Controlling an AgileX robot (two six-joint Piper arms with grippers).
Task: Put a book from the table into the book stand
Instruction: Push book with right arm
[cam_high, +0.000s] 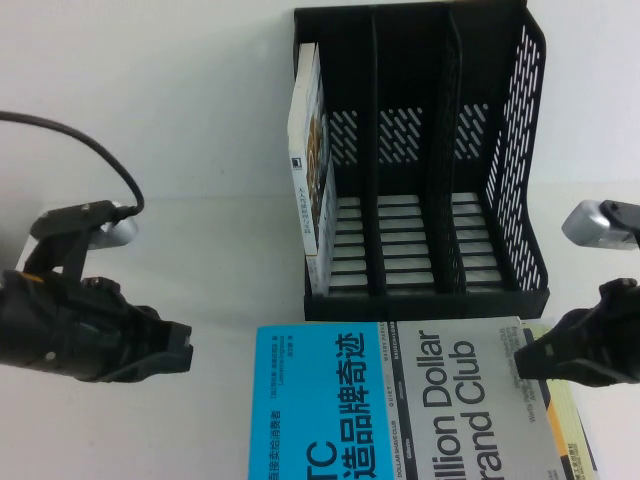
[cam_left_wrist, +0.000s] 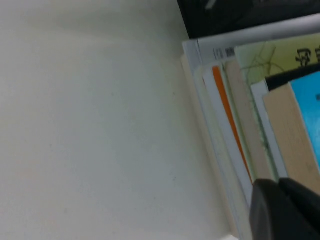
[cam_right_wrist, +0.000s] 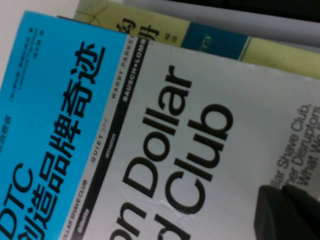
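The book (cam_high: 400, 400), half cyan and half grey with "Billion Dollar Brand Club" text, lies flat on top of a stack at the front of the white table (cam_high: 150, 100). It fills the right wrist view (cam_right_wrist: 150, 125). The black three-slot book stand (cam_high: 520, 150) is just behind it. My right gripper (cam_high: 530, 358) is shut and empty over the book's grey right edge, as the right wrist view (cam_right_wrist: 287, 210) also shows. My left gripper (cam_high: 183, 350) is shut and empty, left of the stack and apart from it; in the left wrist view (cam_left_wrist: 280, 210) it faces the stack's page edges.
A white-spined book (cam_high: 310, 170) stands upright in the stand's left slot; the other two slots hold nothing. Under the cyan book lie several other books, among them a yellow-green one (cam_high: 567, 430) and one with an orange stripe (cam_left_wrist: 227, 110). A black cable (cam_high: 90, 150) runs over the table's left.
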